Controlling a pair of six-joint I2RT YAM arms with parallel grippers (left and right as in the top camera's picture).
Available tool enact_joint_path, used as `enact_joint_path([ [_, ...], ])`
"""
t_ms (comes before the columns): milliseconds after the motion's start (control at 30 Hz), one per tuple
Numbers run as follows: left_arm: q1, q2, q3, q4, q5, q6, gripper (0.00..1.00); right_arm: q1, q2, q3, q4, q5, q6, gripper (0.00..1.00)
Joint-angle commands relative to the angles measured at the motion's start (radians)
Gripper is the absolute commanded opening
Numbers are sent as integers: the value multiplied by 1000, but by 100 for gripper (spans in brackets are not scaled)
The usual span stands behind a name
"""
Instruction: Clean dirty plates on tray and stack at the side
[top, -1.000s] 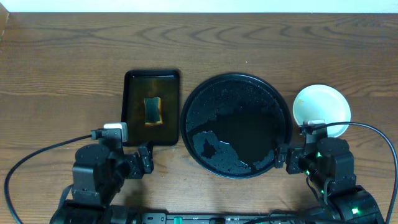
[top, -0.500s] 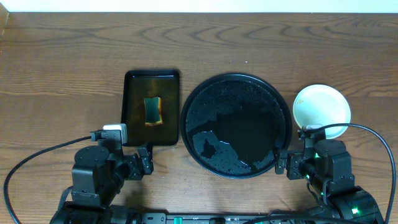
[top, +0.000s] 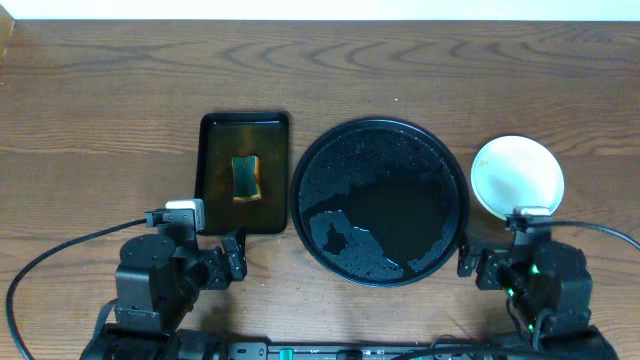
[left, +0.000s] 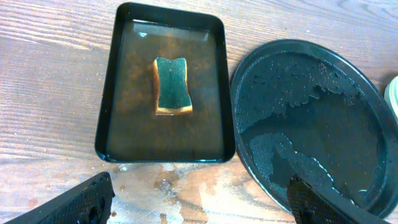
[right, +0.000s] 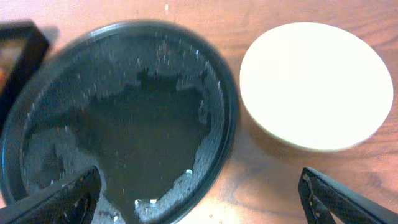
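Observation:
The large round black tray (top: 380, 135) sits mid-table and holds only water and patches of foam; it also shows in the left wrist view (left: 348, 81) and the right wrist view (right: 74, 81). A pale yellow plate (top: 517, 177) rests on the bare wood right of the tray, also in the right wrist view (right: 316, 84); I cannot tell whether other plates lie under it. My right gripper (right: 202, 208) is open and empty, well above the wood in front of the tray's right rim and the plate. My left gripper (left: 199, 211) is open and empty in front of the rectangular tray.
A smaller rectangular black tray (top: 212, 190) with brownish water and a green-and-yellow sponge (top: 246, 177) lies left of the round tray. Both arms (top: 160, 280) (top: 540, 280) are near the table's front edge. Water drops lie on the wood in front of the rectangular tray (left: 161, 183).
My right arm has moved slightly right. The left arm, trays and plate have not moved.

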Motion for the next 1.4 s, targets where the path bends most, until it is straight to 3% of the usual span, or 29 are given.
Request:
enact_joint_path([
  [0,-1,-2,-9,2,-6,-1,89,-41,-124,-71,64,-3,-52,99],
  [267,-1,-2,-9,2,-6,-1,89,-87,-373,-308,425,-3,-63,99],
  [433,-1,-2,-9,2,-5,-1,90,-94,-389,-432,666,1,-65,99],
  [600,-1,-2,-9,2,-5,-1,89,-94,-389,-563,891,3,-201,99],
  [833,-1,-2,-9,2,-6,-1,90,-93,-389,-558,721,-3,-252,99],
  [1367,-1,-2,-9,2,-6,-1,90,-92,-388,-558,723,-3,-249,99],
])
